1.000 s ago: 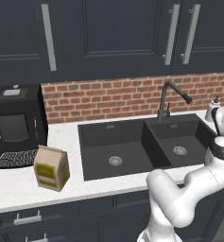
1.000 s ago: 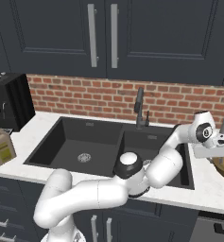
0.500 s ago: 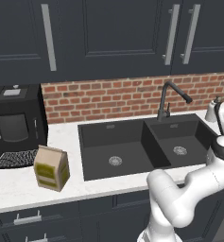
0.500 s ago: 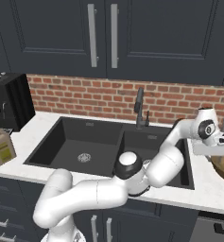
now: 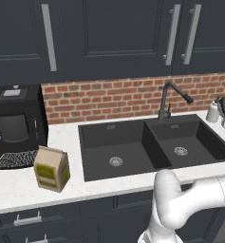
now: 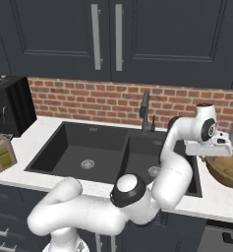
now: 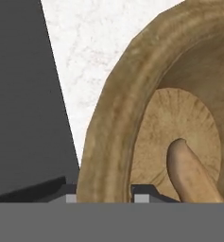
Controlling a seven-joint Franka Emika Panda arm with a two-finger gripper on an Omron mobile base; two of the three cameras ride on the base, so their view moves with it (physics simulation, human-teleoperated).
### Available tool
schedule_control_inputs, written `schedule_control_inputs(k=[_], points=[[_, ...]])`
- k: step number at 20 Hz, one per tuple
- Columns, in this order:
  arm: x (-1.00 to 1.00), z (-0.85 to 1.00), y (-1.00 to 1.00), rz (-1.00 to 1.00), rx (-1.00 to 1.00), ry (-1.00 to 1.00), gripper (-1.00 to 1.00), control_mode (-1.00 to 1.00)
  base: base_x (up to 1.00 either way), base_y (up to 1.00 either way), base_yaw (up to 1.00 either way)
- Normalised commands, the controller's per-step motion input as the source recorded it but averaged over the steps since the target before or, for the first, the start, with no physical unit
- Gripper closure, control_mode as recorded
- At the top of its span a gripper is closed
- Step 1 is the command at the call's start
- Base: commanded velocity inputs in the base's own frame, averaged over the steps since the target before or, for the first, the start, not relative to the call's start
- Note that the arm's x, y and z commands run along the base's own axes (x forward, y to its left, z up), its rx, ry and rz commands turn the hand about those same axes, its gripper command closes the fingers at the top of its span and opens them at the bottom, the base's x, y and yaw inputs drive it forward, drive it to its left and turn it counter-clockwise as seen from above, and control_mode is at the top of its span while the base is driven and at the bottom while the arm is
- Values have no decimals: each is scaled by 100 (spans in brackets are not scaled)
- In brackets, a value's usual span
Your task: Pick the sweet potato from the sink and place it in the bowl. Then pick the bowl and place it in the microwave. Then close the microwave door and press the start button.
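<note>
gripper: in the hand view the two finger tips straddle the near wall of the bowl (image 7: 108, 118), one outside the rim and one inside; gripper (image 7: 105, 196) midpoint sits on that wall. The jaws are partly closed with the rim between them; judged clamped on the rim, though actual contact is hidden at the bottom edge.
gripper, seen from the base: in the right base view the gripper (image 6: 211, 150) sits at the near-left edge of the bowl (image 6: 231, 170), to the right of the sink.
sweet potato: lies inside the bowl, on its lighter floor, one rounded end pointing toward the centre (image 7: 191, 172). It is apart from the finger tips.
bowl: held just above the white tabletop (image 7: 85, 52), just right of the sink; appears level, slightly lifted.
sink: both black basins (image 6: 88, 152) hold nothing but their drains; faucet (image 6: 145, 110) stands behind the divider.
step 1 (sweet potato into bowl): done, judging by where it lies.
step 2 (bowl into microwave): in hand; grasp on the rim looks made, lift begun.
steps left: carry the bowl to the microwave, set it inside, close the door, press start.
risk: a shallow bowl held by one edge may tilt, and the sweet potato could roll out.
</note>
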Motion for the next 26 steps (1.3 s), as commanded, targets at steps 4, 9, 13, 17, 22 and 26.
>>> schedule_control_inputs(k=[4,9,13,17,22,26], points=[[-82,1,87,34,-26,-33,100,-100,0,0,0],[-88,11,65,37,-24,-29,100,-100,0,0,0],[-87,41,57,39,-17,-18,100,-100,0,0,0],[-87,63,65,43,-12,-2,100,-100,0,0,0],[-83,61,76,47,-11,2,100,-100,0,0,0],[-68,63,83,45,-15,19,100,-100,0,0,0]])
